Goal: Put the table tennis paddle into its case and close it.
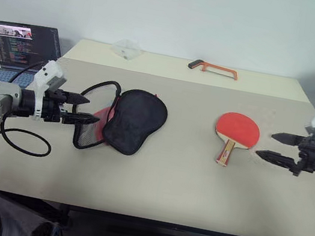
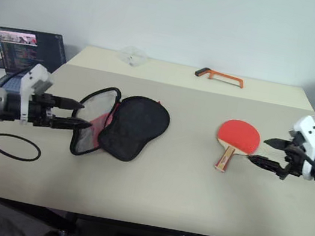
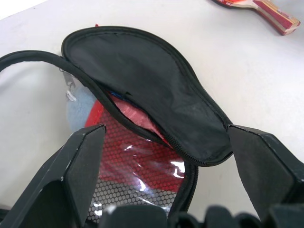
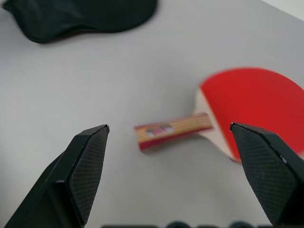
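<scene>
The table tennis paddle (image 1: 235, 132) lies flat on the right half of the table, red face up, its striped wooden handle toward the front edge. The case (image 1: 126, 120) lies left of centre, unzipped: its black half is folded over to the right, and the red inside and mesh pocket (image 3: 137, 171) show at its left. My left gripper (image 1: 85, 110) is open, hovering just left of the case with its fingertips near the case's open edge. Just right of the paddle my right gripper (image 1: 267, 145) hangs open, pointing at the handle (image 4: 173, 130) without touching it.
An orange-framed hacksaw (image 1: 213, 69) and a small clear pouch (image 1: 126, 48) lie at the table's far edge. An open laptop (image 1: 24, 45) stands off the table's left side. A black cable (image 1: 20, 136) loops near the left front.
</scene>
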Controlling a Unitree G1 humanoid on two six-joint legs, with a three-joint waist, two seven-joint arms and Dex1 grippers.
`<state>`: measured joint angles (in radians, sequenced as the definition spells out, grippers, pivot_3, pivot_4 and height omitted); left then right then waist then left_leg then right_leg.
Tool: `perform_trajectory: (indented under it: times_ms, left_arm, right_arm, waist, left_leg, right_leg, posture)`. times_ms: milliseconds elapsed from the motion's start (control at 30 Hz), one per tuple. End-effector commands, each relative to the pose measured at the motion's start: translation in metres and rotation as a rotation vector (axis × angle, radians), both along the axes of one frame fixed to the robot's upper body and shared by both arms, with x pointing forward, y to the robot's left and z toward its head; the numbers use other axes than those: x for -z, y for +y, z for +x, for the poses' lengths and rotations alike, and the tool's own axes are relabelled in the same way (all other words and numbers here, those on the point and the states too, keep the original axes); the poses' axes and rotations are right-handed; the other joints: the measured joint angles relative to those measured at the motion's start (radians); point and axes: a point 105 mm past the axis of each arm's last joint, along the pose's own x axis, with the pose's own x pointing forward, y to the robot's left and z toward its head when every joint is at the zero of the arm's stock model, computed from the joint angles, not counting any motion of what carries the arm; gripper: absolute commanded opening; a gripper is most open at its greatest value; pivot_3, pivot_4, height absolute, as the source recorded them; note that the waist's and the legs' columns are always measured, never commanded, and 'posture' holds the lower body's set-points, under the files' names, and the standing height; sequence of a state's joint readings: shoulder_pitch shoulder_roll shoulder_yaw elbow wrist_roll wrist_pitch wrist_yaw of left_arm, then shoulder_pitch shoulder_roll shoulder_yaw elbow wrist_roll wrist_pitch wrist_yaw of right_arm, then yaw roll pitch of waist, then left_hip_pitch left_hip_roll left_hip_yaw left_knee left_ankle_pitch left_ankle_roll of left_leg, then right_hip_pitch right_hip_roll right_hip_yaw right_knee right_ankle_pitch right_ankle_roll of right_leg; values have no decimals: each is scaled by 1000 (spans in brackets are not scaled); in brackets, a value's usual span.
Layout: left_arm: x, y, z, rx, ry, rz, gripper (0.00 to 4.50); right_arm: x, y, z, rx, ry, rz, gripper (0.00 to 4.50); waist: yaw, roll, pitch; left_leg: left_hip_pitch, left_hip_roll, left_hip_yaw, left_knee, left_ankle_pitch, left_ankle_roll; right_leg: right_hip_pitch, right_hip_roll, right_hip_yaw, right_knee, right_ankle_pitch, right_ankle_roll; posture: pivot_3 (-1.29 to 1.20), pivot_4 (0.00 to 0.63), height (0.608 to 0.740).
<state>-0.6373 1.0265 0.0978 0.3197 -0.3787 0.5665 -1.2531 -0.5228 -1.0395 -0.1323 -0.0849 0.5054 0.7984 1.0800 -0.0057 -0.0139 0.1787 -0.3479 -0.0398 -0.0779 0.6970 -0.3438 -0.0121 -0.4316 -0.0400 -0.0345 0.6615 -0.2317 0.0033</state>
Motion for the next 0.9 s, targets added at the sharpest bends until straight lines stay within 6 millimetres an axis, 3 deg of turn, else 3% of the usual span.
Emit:
perform_trajectory:
  times_ms: [33, 233, 367, 567, 733, 900]
  left_arm:
    - [-18, 4, -4, -8, -58, 20, 4431]
    - [-20, 7, -2, -22, -67, 48, 4431]
    - [-10, 7, 0, -12, -40, 101, 4431]
    - [29, 14, -5, 16, 60, 279, 4431]
    - [50, -8, -17, 147, 150, 303, 4431]
    - [79, -5, -2, 110, 143, 461, 4431]
  right_arm:
    - [-11, 9, 2, -32, -54, -3, 4500]
    - [-10, 16, 6, -47, -63, 8, 4500]
    - [-15, 20, 3, -64, -80, 14, 4500]
    - [-18, 25, 0, -67, -101, 20, 4500]
    - [-16, 23, -2, -52, -92, 17, 4500]
    - [-12, 23, -7, -42, -72, 21, 4500]
  waist:
    - [0, 0, 0]
    - [1, -1, 0]
    - [1, -1, 0]
    - [-1, -1, 0]
    - [2, -1, 1]
    - [6, -1, 1]
  left_leg:
    - [0, 0, 0, 0, 0, 0]
    - [0, 0, 0, 0, 0, 0]
    - [0, 0, 0, 0, 0, 0]
    - [0, 0, 0, 0, 0, 0]
    - [-1, 0, 0, 0, 0, 1]
    - [-2, 0, 0, 0, -1, 1]
  right_leg:
    - [0, 0, 0, 0, 0, 0]
    - [-1, 0, 0, 0, 0, 0]
    - [-1, 0, 0, 0, 0, 0]
    - [-1, 0, 0, 1, 0, 0]
    - [-2, 0, 0, 1, 0, 0]
    - [-3, 0, 0, 1, 0, 0]
  posture:
    - [0, 150, 740]
    - [0, 150, 740]
    - [0, 150, 740]
    - [0, 150, 740]
    - [0, 150, 740]
    - [0, 150, 740]
